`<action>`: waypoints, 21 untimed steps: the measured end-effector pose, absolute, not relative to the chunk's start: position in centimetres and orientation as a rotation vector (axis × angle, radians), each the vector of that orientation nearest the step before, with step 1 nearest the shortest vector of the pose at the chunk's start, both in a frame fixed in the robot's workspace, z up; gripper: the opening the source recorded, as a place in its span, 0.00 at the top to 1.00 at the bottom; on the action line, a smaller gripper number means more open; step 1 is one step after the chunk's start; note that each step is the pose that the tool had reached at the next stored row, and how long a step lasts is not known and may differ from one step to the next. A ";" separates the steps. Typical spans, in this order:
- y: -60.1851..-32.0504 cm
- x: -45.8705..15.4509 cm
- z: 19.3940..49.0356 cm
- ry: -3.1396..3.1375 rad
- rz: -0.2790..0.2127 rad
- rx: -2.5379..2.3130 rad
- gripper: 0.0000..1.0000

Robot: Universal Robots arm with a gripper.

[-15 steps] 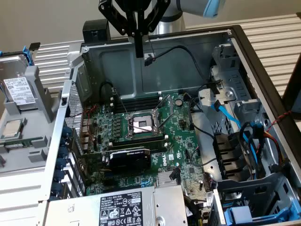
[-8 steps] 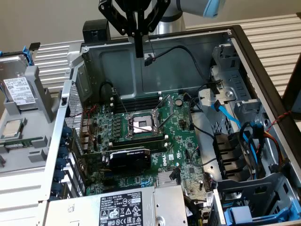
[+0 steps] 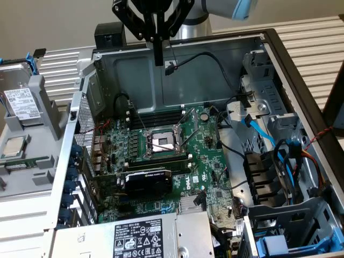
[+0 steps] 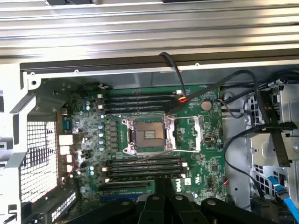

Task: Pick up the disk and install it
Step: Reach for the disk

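Black fingers (image 3: 158,51) hang pressed together with nothing clamped between them, pointing straight down above the far wall of the open computer case (image 3: 177,70); in the wrist view the same fingers (image 4: 163,186) show as one dark closed pair over the near edge of the motherboard (image 4: 117,126), with the bare processor socket (image 4: 148,135) beyond their tips and memory slots on both sides of it. The disk (image 3: 21,105) sits well apart from them, outside the case at the exterior view's left; it leans tilted in a grey holder (image 3: 45,99), white label facing up, a bit of blue frame showing at its top edge. Just below it on the same grey fixture lies a square processor chip (image 3: 15,146). Inside the case, the socket (image 3: 162,142) sits mid-board; a black graphics card (image 3: 148,181) lies nearer the camera; the grey power-supply box (image 3: 145,239) is at the bottom edge; blue cables (image 3: 258,129) run along the drive bays on the exterior view's right, where another blue-fronted carrier (image 3: 279,247) rests in the lower corner.
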State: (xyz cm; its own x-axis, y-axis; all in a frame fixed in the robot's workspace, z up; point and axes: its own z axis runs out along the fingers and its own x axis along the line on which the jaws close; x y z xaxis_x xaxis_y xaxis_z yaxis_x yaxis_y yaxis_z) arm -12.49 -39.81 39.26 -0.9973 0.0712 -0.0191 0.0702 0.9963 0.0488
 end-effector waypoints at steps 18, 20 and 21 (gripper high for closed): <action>-39.2 -19.4 39.3 3.116 0.074 0.110 0.89; -38.9 -19.8 39.3 3.116 0.073 0.110 0.89; -38.8 -20.1 39.3 3.116 0.074 0.110 0.89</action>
